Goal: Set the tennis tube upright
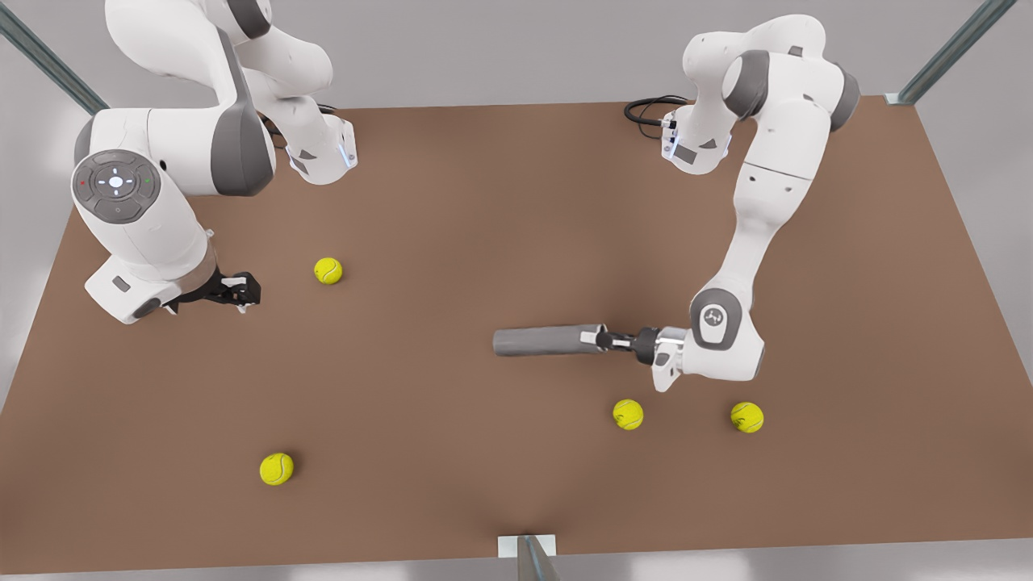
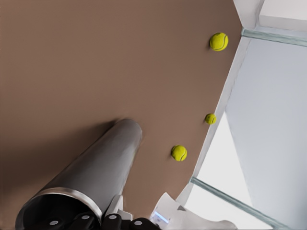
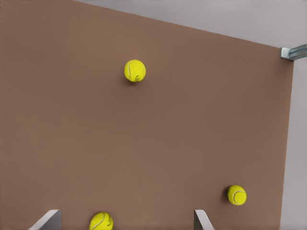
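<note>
We are gripping the long matte grey tennis tube [image 1: 539, 340] at its silvery-rimmed end with our left gripper [image 1: 604, 340], on the front view's right. The fingers are closed on that rim, as the left wrist view shows, with the tube's [image 2: 98, 167] body stretching away along the brown table [image 1: 484, 202]. The tube is lying flat or just off the surface, pointing toward the front view's left, so we judge the grasp done and the tilting up and setting on end not yet done. Two small yellow tennis balls [image 1: 628, 414] are sitting near the tube. Farther off, our right gripper [image 1: 240, 290] is waiting above the table at the front view's left, its fingers [image 3: 45, 221] spread wide and holding nothing.
</note>
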You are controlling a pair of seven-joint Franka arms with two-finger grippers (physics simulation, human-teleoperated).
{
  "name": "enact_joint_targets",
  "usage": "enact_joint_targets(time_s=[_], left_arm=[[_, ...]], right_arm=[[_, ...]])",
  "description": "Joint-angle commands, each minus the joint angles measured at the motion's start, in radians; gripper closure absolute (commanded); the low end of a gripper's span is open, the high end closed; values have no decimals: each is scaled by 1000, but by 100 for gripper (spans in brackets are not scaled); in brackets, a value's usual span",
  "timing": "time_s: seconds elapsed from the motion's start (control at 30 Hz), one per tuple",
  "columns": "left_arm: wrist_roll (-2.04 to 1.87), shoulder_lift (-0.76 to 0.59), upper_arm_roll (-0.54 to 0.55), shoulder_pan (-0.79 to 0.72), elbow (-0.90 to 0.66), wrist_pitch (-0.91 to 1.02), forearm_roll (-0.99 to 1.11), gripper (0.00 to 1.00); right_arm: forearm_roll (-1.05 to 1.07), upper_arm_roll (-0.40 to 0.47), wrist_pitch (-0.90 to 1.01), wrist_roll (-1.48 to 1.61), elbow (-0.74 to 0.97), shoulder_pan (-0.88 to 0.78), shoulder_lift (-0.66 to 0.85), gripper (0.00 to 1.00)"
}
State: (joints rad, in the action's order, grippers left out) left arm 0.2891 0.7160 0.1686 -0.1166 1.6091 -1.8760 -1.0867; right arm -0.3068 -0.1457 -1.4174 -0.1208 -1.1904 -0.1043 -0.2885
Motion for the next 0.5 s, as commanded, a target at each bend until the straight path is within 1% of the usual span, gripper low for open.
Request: enact_joint_targets(time_s=[0.0,0.23,0.43,0.47], left_arm=[[-7,-4,0,3,0,5,31,79],[-44,-61,-18,12,0,49,37,79],[-128,-136,-38,14,0,72,183,79],[-130,-147,-60,14,-1,92,206,79]], right_arm=[[0,0,0,0,0,0,0,0],[-2,0,0,0,0,2,0,0],[-2,2,0,0,0,0,0,0],[-2,1,0,0,0,0,0,0]])
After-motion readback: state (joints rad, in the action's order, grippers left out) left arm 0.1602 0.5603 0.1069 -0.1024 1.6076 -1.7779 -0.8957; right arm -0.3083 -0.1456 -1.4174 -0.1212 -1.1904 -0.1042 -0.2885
